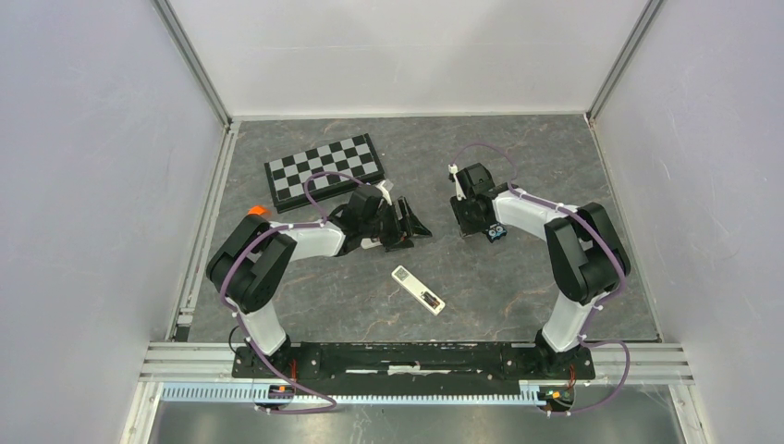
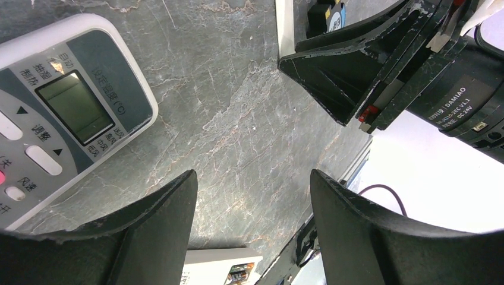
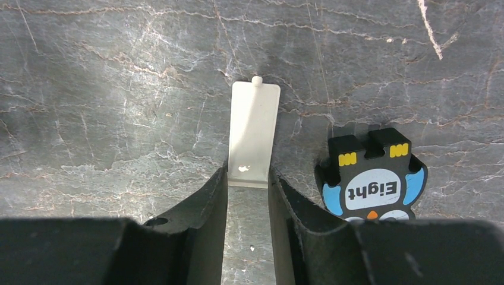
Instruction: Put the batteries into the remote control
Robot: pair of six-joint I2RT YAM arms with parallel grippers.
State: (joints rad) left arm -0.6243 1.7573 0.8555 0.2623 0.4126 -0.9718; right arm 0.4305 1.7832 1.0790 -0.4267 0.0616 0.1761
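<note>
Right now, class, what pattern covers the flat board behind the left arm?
Black-and-white checks on the board; the top view shows it best.
</note>
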